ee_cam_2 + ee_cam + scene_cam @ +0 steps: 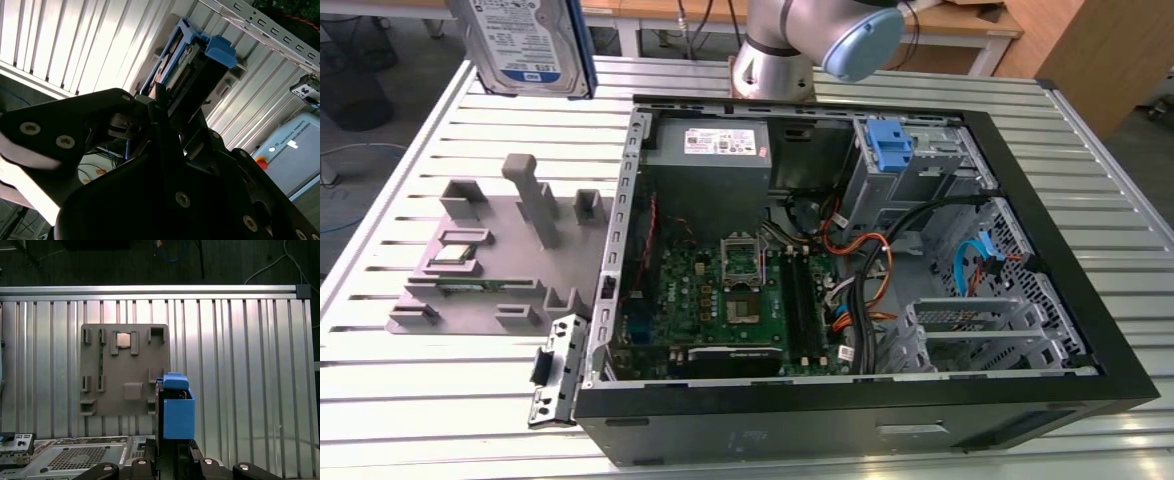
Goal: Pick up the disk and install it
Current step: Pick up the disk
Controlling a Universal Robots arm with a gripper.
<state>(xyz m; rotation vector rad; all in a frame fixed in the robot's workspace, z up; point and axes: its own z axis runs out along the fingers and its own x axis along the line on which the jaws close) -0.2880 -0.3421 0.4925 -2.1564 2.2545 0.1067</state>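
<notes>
In the exterior view, holds the disk (527,45) aloft and upright above the slatted table (427,400), beyond the computer case's (827,415) far corner toward the exterior view's left. In the second wrist view, clamps it edge-on with the gripper (172,112) closed firmly on the blue-railed body. In the first wrist view, holds it over the edge of the grey fixture plate (125,390) lying just beside the computer case.

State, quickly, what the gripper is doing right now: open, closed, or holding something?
Gripper: closed on the disk, holding it in the air above the slatted table.
</notes>
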